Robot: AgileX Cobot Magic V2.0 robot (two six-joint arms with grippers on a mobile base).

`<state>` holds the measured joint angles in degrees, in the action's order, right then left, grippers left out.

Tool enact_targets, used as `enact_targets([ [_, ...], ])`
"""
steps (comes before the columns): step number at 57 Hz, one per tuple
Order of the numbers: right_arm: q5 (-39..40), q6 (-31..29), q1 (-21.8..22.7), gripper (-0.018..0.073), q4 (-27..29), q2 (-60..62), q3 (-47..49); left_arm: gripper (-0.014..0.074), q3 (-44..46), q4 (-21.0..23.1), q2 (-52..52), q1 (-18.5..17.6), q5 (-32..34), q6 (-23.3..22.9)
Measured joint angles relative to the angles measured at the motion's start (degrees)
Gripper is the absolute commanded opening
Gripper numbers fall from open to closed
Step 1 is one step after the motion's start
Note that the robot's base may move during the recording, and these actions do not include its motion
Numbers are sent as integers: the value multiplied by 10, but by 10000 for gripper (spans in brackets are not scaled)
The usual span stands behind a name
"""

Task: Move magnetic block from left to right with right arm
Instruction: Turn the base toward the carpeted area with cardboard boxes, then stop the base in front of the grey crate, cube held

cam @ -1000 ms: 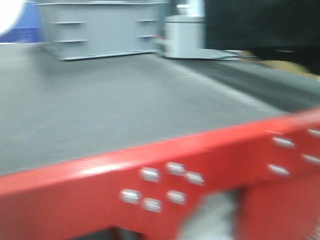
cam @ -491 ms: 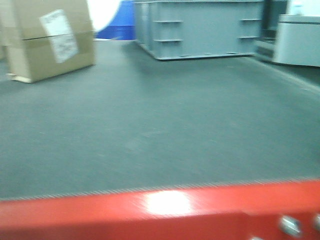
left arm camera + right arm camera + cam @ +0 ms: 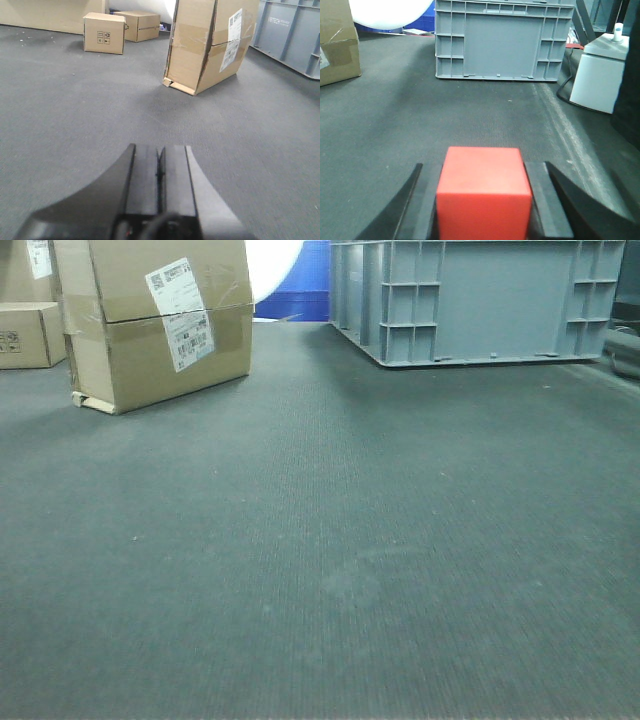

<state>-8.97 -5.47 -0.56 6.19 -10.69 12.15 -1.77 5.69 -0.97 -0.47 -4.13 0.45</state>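
Scene: we see a dark grey table top (image 3: pixel 320 570) in three camera views, with boxes and a crate standing at its far side.

Magnetic block: the magnetic block (image 3: pixel 484 187), a small plain bright-red cube, fills the bottom centre of the right wrist view. It sits between the two dark fingers (image 3: pixel 420 205) of the right end effector, above the table top. We do not see it in the front view or the left wrist view.

Right end effector: the right end effector (image 3: pixel 483 172) is closed onto the block, one finger against each side face, parted only as far as the cube is wide.

Left end effector: the left end effector (image 3: pixel 159 170) has its dark fingers pressed together, with only a thin seam between them, and we see nothing gripped.

Cardboard box: a large brown cardboard box (image 3: pixel 160 325) with white labels stands on the table top at the far left of the front view. In the left wrist view it appears tilted.

Grey crate: a big grey plastic crate (image 3: pixel 480 300) stands at the far right of the front view, well apart from the cardboard box.

Small boxes: two smaller cardboard boxes (image 3: pixel 104 33) stand just beside each other, farther back in the left wrist view.

White unit: a white box-shaped unit (image 3: pixel 600 75) stands to the right of the crate, with a dark cable (image 3: pixel 565 92) on the table top beside it.
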Motion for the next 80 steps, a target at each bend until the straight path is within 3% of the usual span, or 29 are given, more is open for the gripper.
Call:
enact_targets([
  [80, 3, 0, 0, 338, 0, 0, 0, -126, 0, 0, 0, 0, 0, 0],
])
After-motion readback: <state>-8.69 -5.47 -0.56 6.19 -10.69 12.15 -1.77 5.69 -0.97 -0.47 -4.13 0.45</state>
